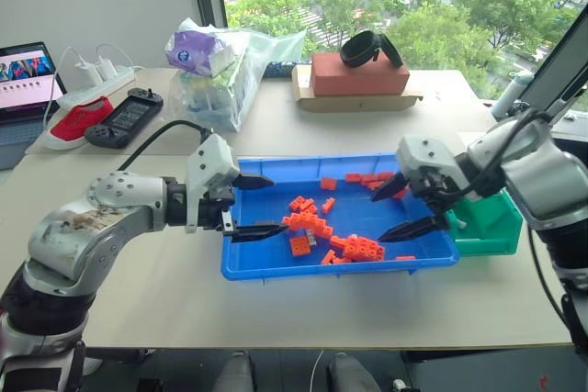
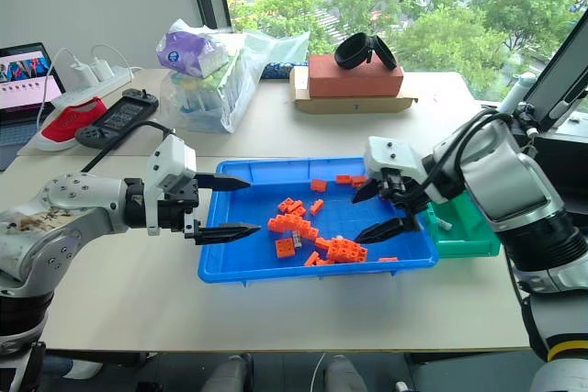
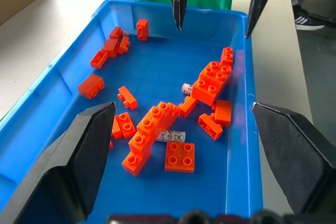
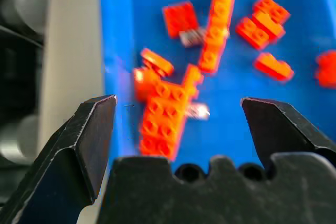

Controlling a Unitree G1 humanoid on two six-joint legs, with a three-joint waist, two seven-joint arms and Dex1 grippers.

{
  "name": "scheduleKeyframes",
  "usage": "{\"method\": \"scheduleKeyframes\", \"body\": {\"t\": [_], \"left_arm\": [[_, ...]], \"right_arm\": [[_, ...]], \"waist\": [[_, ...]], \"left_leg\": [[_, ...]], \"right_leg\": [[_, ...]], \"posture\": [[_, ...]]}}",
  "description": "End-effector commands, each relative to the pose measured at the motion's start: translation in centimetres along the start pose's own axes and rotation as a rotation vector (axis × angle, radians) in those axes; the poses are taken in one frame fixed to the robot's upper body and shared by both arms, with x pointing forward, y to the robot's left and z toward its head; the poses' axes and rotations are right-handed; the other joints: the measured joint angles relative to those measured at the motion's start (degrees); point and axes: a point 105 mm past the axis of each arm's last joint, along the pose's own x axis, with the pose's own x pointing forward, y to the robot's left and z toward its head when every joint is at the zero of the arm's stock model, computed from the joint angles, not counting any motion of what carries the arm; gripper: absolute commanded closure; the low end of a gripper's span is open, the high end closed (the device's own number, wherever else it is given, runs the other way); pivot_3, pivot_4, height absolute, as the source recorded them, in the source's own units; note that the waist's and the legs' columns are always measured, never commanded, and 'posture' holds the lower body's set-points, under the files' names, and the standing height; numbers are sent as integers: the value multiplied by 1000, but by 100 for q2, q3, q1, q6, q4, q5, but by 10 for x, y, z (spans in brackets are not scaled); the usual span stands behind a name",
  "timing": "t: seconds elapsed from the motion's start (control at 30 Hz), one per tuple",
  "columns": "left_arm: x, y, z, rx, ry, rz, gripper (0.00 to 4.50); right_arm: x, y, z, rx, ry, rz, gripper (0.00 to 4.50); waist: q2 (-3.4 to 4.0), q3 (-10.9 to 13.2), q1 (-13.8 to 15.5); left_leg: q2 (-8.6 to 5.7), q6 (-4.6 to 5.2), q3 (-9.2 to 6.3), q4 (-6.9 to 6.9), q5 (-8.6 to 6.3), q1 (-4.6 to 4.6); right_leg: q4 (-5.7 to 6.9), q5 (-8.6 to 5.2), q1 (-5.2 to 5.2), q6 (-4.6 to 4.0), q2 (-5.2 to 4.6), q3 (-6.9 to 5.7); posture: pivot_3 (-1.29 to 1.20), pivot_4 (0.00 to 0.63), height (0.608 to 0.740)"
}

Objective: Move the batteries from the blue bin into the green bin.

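you had at least 2 small silvery-grey cylindrical batteries [image 3: 170, 136] left among the orange toy bricks [image 3: 152, 124] in the wide shallow blue plastic bin [image 1: 241, 268]. both the left gripper [image 1: 256, 207] and right gripper [image 1: 404, 209] hung spread and empty over it, and i couldn't tell what the small deep green plastic bin [image 1: 496, 231] beside it held.

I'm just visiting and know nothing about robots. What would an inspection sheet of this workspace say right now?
Surface: pale table, with a second table behind it by the window.
Job's things: blue bin holds orange bricks; two batteries lie half hidden among them. Green bin sits at the blue bin's right end.
Clutter: plastic bag, red block on a cardboard box, game controller, laptop, red shoe.
Grippers: left gripper open at the blue bin's left end, empty; right gripper open over its right end, empty.
Cables: black cable on the left arm; white power strip with chargers.
Surroundings: window onto trees and a street.
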Motion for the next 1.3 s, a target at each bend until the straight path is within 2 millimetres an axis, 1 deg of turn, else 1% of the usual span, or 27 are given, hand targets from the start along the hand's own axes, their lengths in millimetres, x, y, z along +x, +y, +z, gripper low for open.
{"method": "scheduleKeyframes", "body": {"t": [0.03,0.07,0.17,0.23,0.37,0.6,0.67,0.77,0.93,1.07,1.1,1.13,1.23,1.3], "left_arm": [[-5,0,7,40,-8,26,0],[-4,0,6,40,-5,30,0],[-3,3,4,37,-3,38,0],[-2,3,4,38,-3,41,0],[-2,3,6,42,-12,40,0],[-3,0,6,41,-20,29,0],[-3,0,6,41,-18,31,0],[-3,1,3,36,-12,35,0],[-2,-3,-1,26,-6,26,0],[-1,-2,-1,28,-6,26,0],[-1,-2,-1,28,-6,25,0],[-1,-2,-1,29,-6,25,0],[0,-2,0,32,-7,23,0],[1,-3,0,35,-9,20,0]], "right_arm": [[-4,0,14,26,-10,-79,65],[-2,0,12,54,21,-86,65],[8,-3,20,181,15,-78,65],[13,-9,21,241,26,-94,65],[22,-15,6,301,108,-128,65],[34,-13,-11,329,188,-134,65],[37,-16,-21,325,227,-159,65],[38,-18,-31,334,260,-183,65],[42,-12,-43,337,301,-170,65],[42,-14,-54,334,338,-194,65],[41,-13,-55,332,343,-196,575],[41,-12,-57,327,351,-191,735],[41,-7,-61,312,368,-176,1743],[40,-6,-62,310,371,-178,2501]], "waist": [[0,0,11],[0,0,24],[0,0,21],[0,0,-1],[-2,-1,26],[-2,0,60],[-2,-1,62],[-2,0,66],[-2,-1,67],[-2,-1,69],[-2,-1,69],[-2,0,72],[-2,0,86],[-2,0,84]], "left_leg": [[0,0,0,1,0,0],[0,0,-1,2,0,0],[0,0,-1,3,0,-1],[1,0,-1,0,0,0],[0,0,-4,0,0,-2],[1,0,-4,-1,0,-7],[1,0,-4,-1,0,-7],[0,0,-4,-1,0,-7],[1,0,-4,-1,0,-8],[0,0,-3,0,0,-8],[1,0,-4,0,0,-8],[1,0,-4,0,0,-8],[1,0,-4,0,-1,-8],[1,1,-4,-1,-1,-8]], "right_leg": [[0,0,1,0,0,-1],[0,0,2,0,0,-2],[-1,0,0,0,-1,-1],[1,0,-3,-1,1,-2],[0,-1,-1,-1,1,-4],[-2,-1,-6,-1,0,-6],[-2,-1,-6,-1,0,-6],[-3,-1,-6,-1,0,-6],[-3,-1,-7,-1,0,-6],[-3,-1,-7,0,0,-6],[-3,-1,-7,0,0,-6],[-3,-1,-7,0,0,-6],[-5,-1,-7,0,0,-6],[-5,-1,-7,0,0,-6]], "posture": [[0,150,740],[0,150,740],[0,150,740],[0,150,740],[0,150,740],[0,150,740],[0,150,740],[0,150,740],[0,150,740],[0,150,740],[0,150,740],[0,150,740],[0,150,740],[0,150,740]]}}
